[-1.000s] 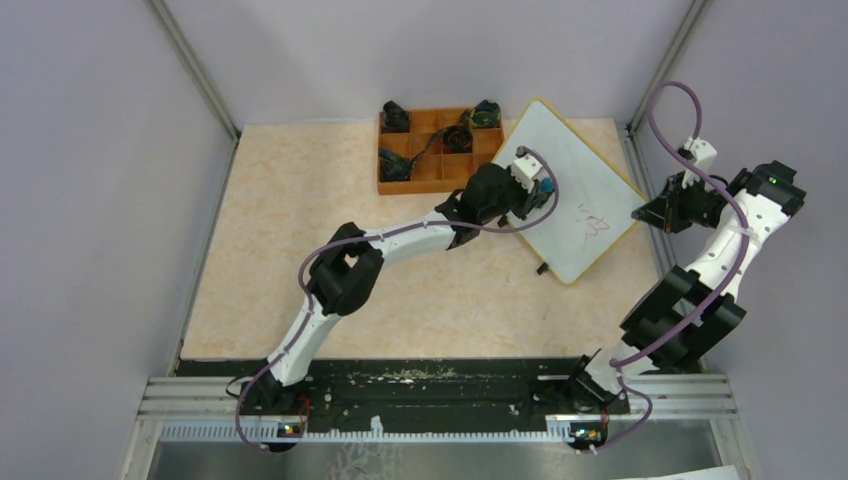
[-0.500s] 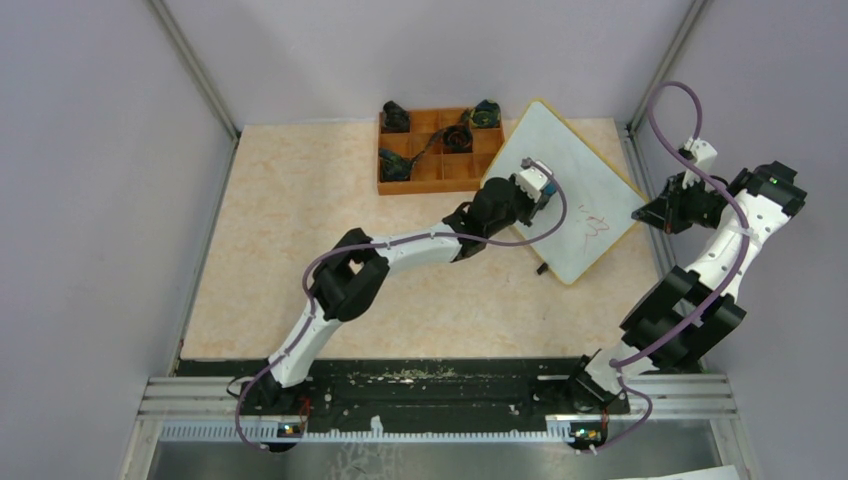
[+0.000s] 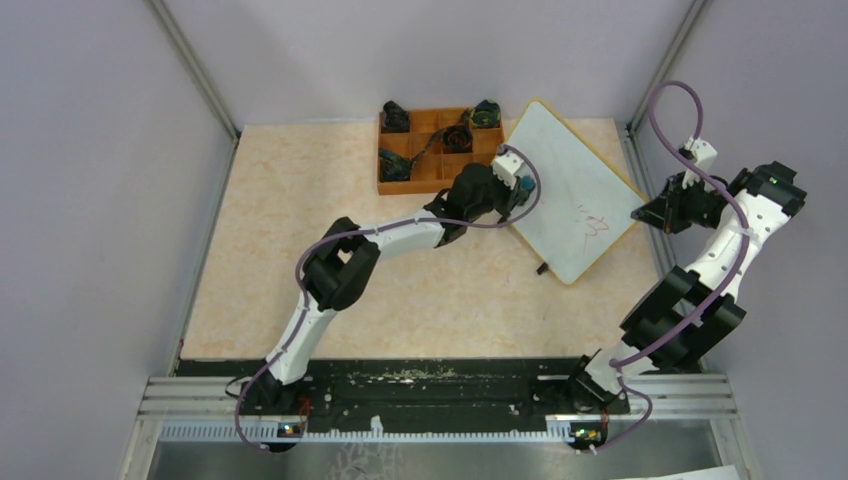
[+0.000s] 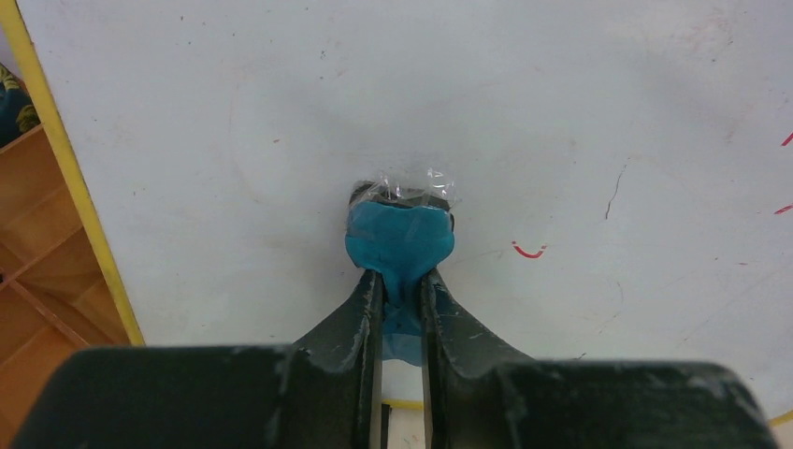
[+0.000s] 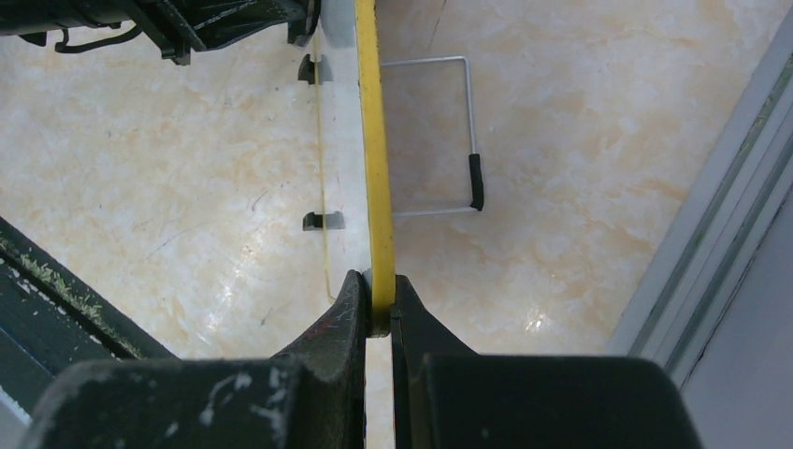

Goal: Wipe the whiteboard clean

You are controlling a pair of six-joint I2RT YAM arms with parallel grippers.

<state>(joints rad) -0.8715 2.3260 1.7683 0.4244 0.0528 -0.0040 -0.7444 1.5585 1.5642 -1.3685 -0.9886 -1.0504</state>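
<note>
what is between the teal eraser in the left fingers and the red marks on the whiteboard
Nothing visible. The left fingers hold the teal eraser against the whiteboard, and only bare white surface lies between it and the red marks. The right fingers clamp the board's edge beyond the marks, not in the path.
</note>
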